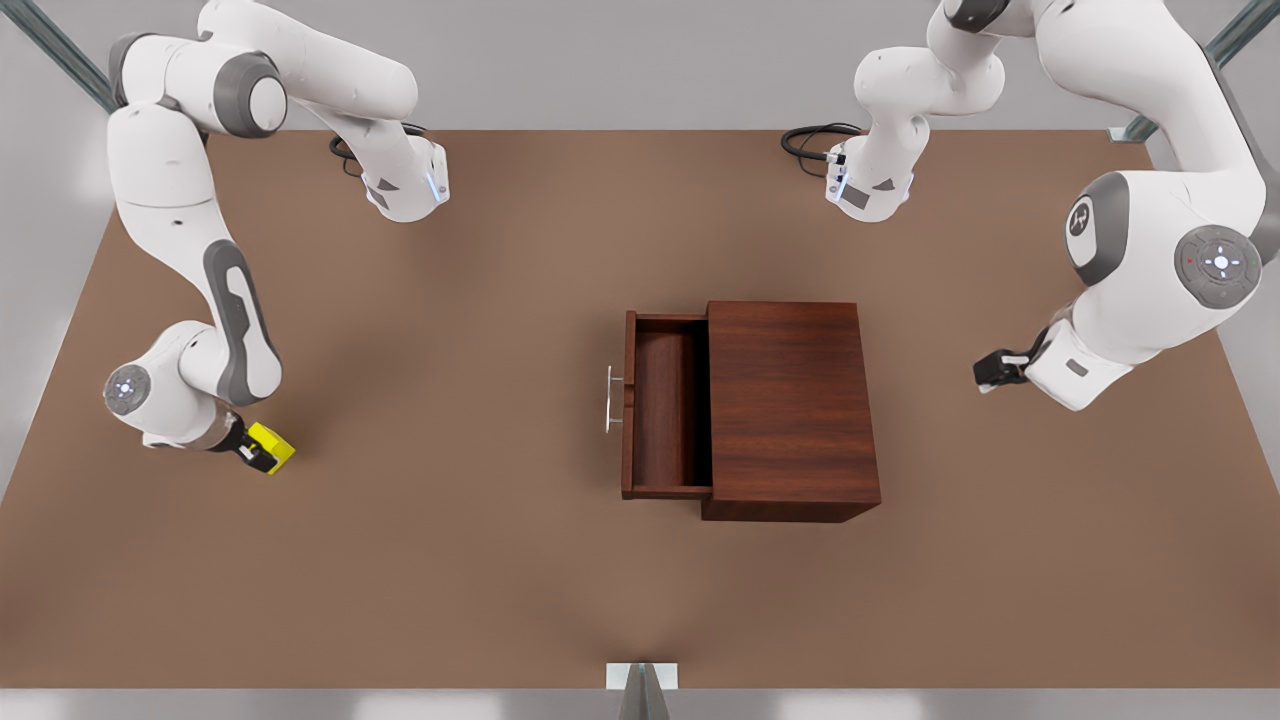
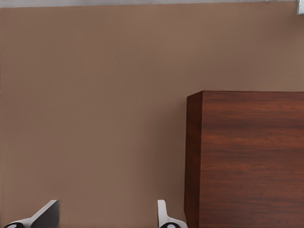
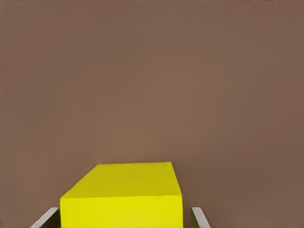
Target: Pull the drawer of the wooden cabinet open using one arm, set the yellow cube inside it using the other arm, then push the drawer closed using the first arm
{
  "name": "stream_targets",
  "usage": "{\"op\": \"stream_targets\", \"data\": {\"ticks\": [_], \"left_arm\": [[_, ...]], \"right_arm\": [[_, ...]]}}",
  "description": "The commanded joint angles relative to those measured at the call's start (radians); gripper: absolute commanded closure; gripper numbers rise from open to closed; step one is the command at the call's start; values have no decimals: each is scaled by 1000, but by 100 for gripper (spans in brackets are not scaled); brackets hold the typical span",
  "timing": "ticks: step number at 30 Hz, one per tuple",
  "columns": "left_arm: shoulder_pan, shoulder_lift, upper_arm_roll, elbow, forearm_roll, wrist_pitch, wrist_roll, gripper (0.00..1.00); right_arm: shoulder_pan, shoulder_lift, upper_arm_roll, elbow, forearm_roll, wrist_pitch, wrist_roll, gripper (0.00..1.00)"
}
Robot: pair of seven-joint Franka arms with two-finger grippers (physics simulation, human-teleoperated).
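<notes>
The wooden cabinet [image 1: 790, 405] stands mid-table, and its drawer [image 1: 665, 408] is pulled out toward the front view's left, silver handle [image 1: 609, 399] in front and nothing inside. The yellow cube [image 1: 273, 446] is held above the table at the front view's far left. My right gripper [image 1: 256, 452] is up off the table with the cube. In the right wrist view its fingertips [image 3: 198, 217] flank the cube [image 3: 124, 197] and hold it. My left gripper [image 1: 985, 373] waits open at the front view's right, off the cabinet's back side [image 2: 247, 161], with nothing between its fingers [image 2: 164, 216].
The brown table [image 1: 450, 560] stretches wide between the cube and the drawer. Black cables [image 1: 815, 140] lie near the arm bases at the far edge. A metal bracket [image 1: 641, 677] sits at the near edge.
</notes>
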State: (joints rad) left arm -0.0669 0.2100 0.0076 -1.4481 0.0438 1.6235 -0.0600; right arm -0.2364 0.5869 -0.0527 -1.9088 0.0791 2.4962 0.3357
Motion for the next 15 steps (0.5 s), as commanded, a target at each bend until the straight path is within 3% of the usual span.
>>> {"op": "stream_targets", "data": {"ticks": [1, 7, 9, 15], "left_arm": [[-19, -6, -3, 5, 5, 35, 26, 0], [-47, -1, 0, -3, -16, 27, 25, 0], [-44, -1, 2, -8, -15, 27, 28, 0], [-34, -1, 9, 0, -19, 27, 35, 0]], "right_arm": [[5, 4, 1, 1, 2, 41, 16, 0], [5, 22, -1, -1, -4, 67, 16, 1], [3, 21, -1, -1, -4, 67, 11, 28], [5, 1, -1, 1, -7, 55, 2, 38]]}}
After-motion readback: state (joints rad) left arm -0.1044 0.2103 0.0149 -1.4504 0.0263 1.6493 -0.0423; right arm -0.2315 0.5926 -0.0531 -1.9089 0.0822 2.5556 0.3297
